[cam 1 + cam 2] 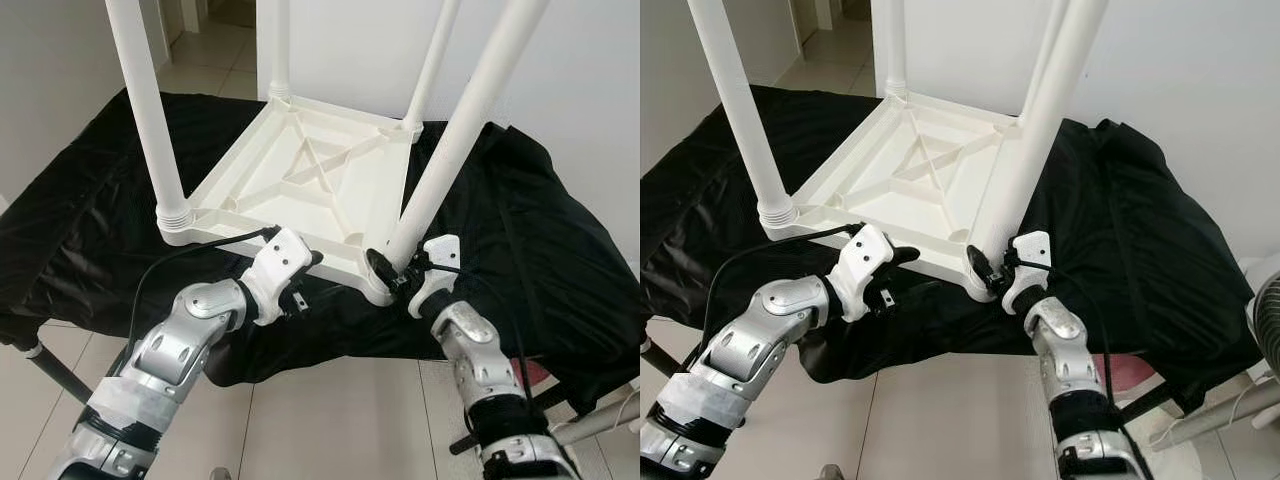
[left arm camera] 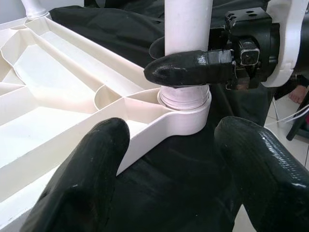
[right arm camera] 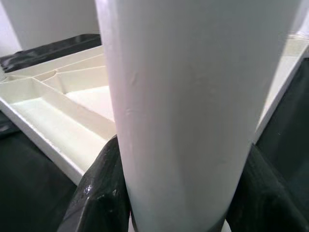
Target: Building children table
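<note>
Near-left leg (image 1: 150,120): white plastic tube, upright in the near-left corner socket of the upturned table, its ribbed collar seated at the base.
Left gripper (image 1: 300,262): at the near edge of the upturned table, between the two near corners; its fingers (image 2: 82,179) stand apart and hold nothing, one over the white rim, the other over the black cloth, pointing toward the near-right corner socket.
Children table (image 1: 310,180): white plastic, lying upside down on the black cloth, its ribbed underside with crossed braces facing up; four legs stand in its corners.
Far legs: one (image 1: 279,45) at the far-left corner, upright; another (image 1: 432,60) at the far-right corner, leaning a little.
Black cloth (image 1: 540,250): dark sheet draped over the surface that carries the table, hanging over the near edge, creased on the right side.
Near-right leg (image 1: 462,130): white tube tilted to the right, its lower end in the near-right corner socket (image 2: 186,108); threaded rings show just above the socket rim.
Right gripper (image 1: 395,270): at the foot of the near-right leg, fingers (image 2: 188,67) closed around the tube just above the socket; in the right wrist view the leg (image 3: 193,111) sits between the two black fingers.
Floor (image 1: 330,420): pale tiles below the cloth's near edge.
</note>
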